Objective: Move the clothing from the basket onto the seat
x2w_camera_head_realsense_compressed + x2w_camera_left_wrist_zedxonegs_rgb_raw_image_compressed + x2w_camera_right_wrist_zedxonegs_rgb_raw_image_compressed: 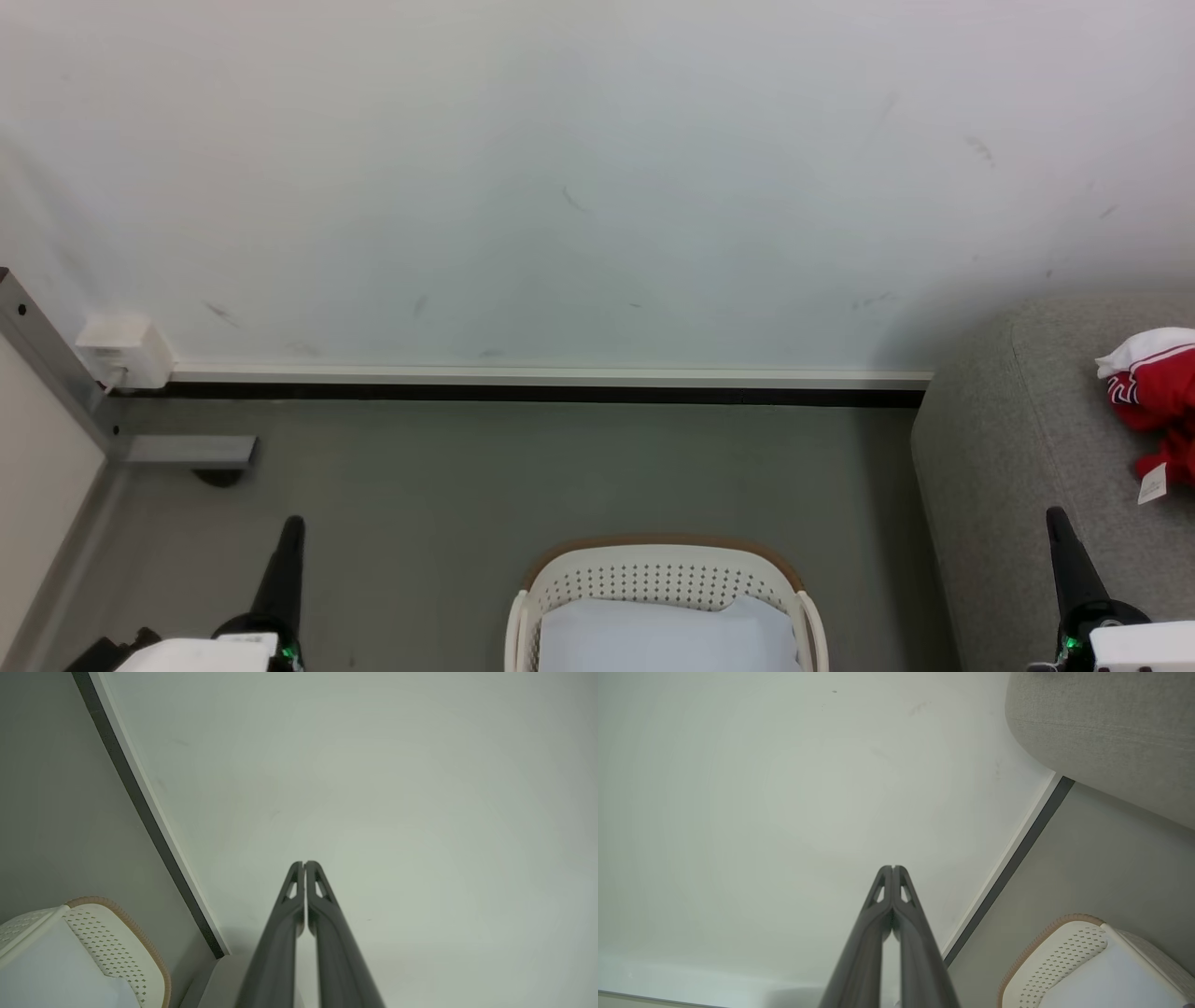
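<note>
One crumpled red-and-white heap of clothing (1158, 397) on grey seat (1018, 467)

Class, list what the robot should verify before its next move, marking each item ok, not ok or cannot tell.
1. The red clothing lies on the seat: ok.
2. The clothing is wholly on the seat: cannot tell, the picture edge cuts it.
3. The basket holds no more red garments: cannot tell; a pale sheet covers the part in view.
4. The left pincer is shut and empty: ok.
5. The right pincer is shut and empty: ok.
</note>
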